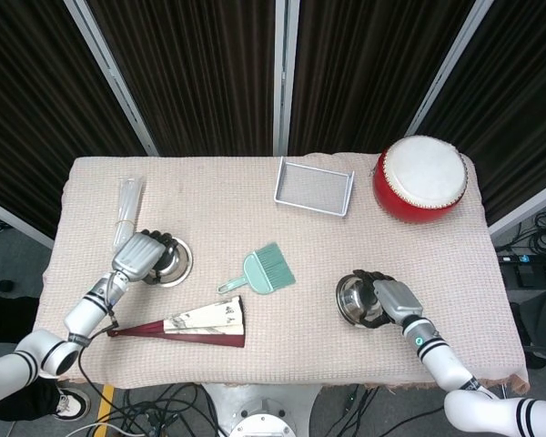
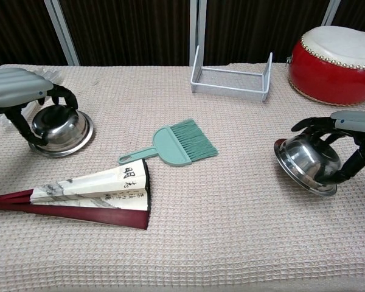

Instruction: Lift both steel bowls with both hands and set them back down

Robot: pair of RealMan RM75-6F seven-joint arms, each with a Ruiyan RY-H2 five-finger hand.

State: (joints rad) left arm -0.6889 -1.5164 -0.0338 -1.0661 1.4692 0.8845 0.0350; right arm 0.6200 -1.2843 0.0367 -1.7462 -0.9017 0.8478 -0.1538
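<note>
At the near side of the cloth-covered tabletop (image 2: 231,243), a folded paper fan (image 2: 79,194) is laid flat, its dark red guard pointing to the left edge. A broad stretch of bare cloth is seen between the fan and the near edge, and more to its right.

Near the right edge, the right steel bowl (image 2: 307,163) is gripped by the right hand (image 2: 347,143); its fingers (image 2: 310,125) are curled over the upturned base and rim. The bowl appears tilted, with its near rim on or just above the cloth; whether it rests fully cannot be told. In the head view the same bowl (image 1: 357,299) is seen close to the near edge, with the hand (image 1: 389,297) over its right side.

At the left side, the left steel bowl (image 2: 59,129) is seen upside down on the cloth, and it is held by the left hand (image 2: 18,91), whose fingers (image 2: 64,96) are wrapped over its top. From above, this bowl (image 1: 171,261) lies just above the fan's middle, under the hand (image 1: 138,255).

Between the two bowls, a green hand brush (image 2: 173,146) is laid with its bristles pointing mostly to the right; open cloth is left on either side of it.

Farther back, a bundle of clear sticks (image 1: 127,202) lies near the left edge, a white wire rack (image 2: 231,76) stands centrally, and a red drum (image 2: 337,64) sits at the far right corner.
</note>
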